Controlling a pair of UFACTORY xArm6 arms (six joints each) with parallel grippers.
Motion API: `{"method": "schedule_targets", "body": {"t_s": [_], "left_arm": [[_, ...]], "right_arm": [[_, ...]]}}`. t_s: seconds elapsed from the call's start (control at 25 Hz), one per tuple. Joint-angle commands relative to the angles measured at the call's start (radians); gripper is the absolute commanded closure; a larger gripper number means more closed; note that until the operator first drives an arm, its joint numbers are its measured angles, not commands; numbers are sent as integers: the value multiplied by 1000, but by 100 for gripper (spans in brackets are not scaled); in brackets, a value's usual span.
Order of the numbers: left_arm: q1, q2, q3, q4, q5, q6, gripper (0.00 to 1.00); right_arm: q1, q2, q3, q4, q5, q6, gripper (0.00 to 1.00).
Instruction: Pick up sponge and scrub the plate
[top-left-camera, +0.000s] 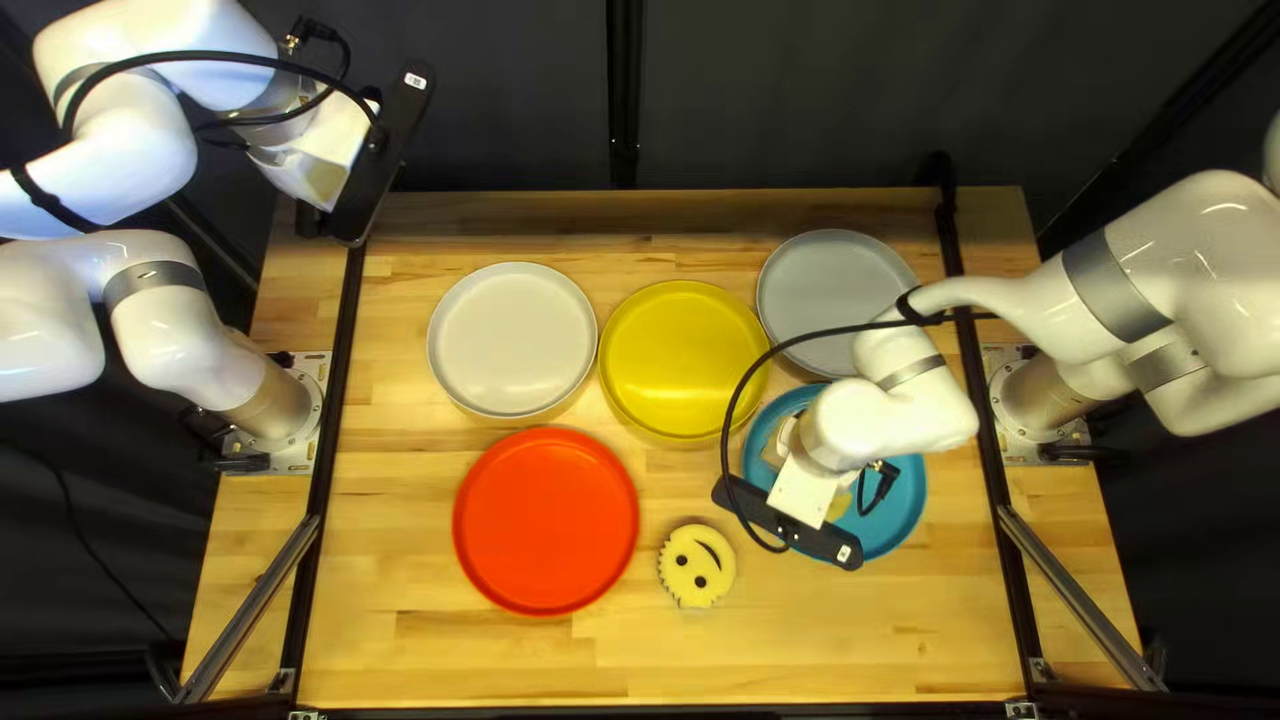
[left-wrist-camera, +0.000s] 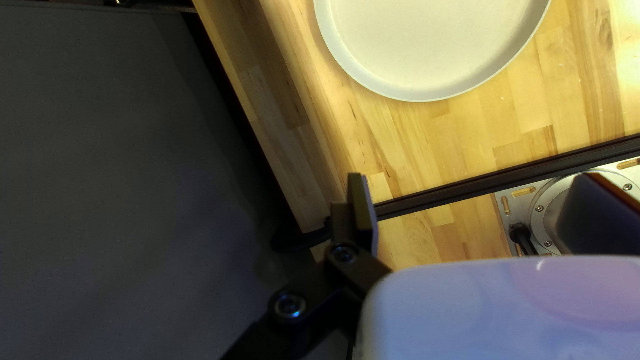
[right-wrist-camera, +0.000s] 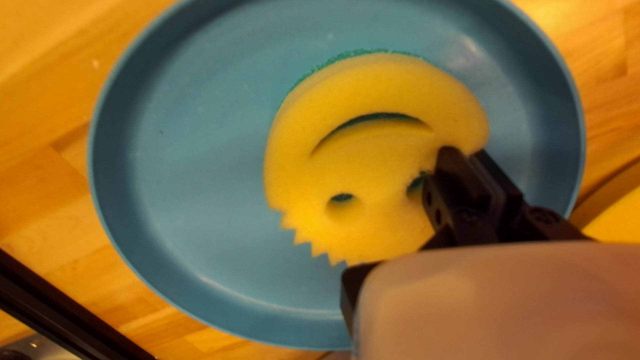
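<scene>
In the top left view my right gripper [top-left-camera: 808, 523] is over the blue plate [top-left-camera: 907, 514], with a bit of yellow sponge [top-left-camera: 840, 507] showing beside it. In the right wrist view my right gripper [right-wrist-camera: 477, 167] pinches the edge of the smiley sponge [right-wrist-camera: 373, 160], one finger across its yellow face; the far finger's contact is partly hidden. The sponge lies over the blue plate [right-wrist-camera: 200, 167], green layer away from the camera. My left gripper [top-left-camera: 374, 167] is raised past the table's far left corner; in the left wrist view the left gripper [left-wrist-camera: 477, 213] stands open, empty.
A second smiley sponge [top-left-camera: 696, 566] lies on the table beside the red plate [top-left-camera: 547, 522]. White [top-left-camera: 514, 339], yellow [top-left-camera: 683, 360] and grey [top-left-camera: 827, 287] plates stand farther back. Black rails run along both table sides. My right arm crosses above the grey plate.
</scene>
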Motion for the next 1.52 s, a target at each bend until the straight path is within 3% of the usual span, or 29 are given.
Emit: {"method": "schedule_targets", "body": {"t_s": [0.04, 0.16, 0.32, 0.76, 1.28, 1.52], "left_arm": [[0, 0, 0, 0, 0, 0, 0], [0, 0, 0, 0, 0, 0, 0], [0, 0, 0, 0, 0, 0, 0], [0, 0, 0, 0, 0, 0, 0], [0, 0, 0, 0, 0, 0, 0], [0, 0, 0, 0, 0, 0, 0]], "right_arm": [[-78, -19, 23, 31, -3, -79, 100], [-85, -29, 23, 41, 7, -82, 100], [-25, -17, -2, 30, 16, -18, 100], [125, 112, -141, -33, 19, 113, 100], [-64, 51, -27, 24, -24, -79, 100], [-68, -29, 19, 35, 20, -59, 100]]}}
